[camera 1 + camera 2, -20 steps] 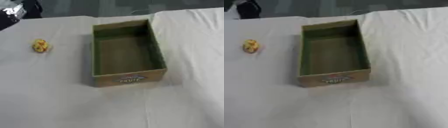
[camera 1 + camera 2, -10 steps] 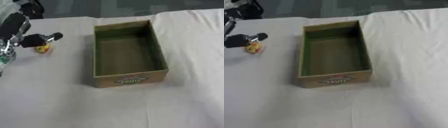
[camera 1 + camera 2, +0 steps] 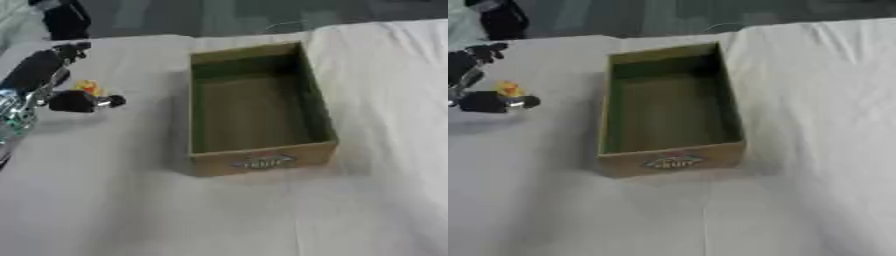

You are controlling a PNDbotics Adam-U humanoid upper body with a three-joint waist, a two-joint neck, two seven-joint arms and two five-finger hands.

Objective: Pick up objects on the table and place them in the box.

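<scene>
Left eye view, small toy: a yellow and orange object [image 3: 87,87] lies on the white tablecloth [image 3: 175,210], well to the left of the cardboard box [image 3: 262,161].
Left hand: the left hand [image 3: 54,82] reaches in from the left edge, its black fingers [image 3: 72,50] above the toy and its thumb [image 3: 86,102] just below it.
Grip: the fingers are spread around the toy; contact cannot be told.
Cardboard box: open-topped, green inside, nothing in it, with a printed label on the near wall.
Right hand: not visible in either view.
Behind the box: a dark object [image 3: 65,20] stands at the table's far left edge.
</scene>
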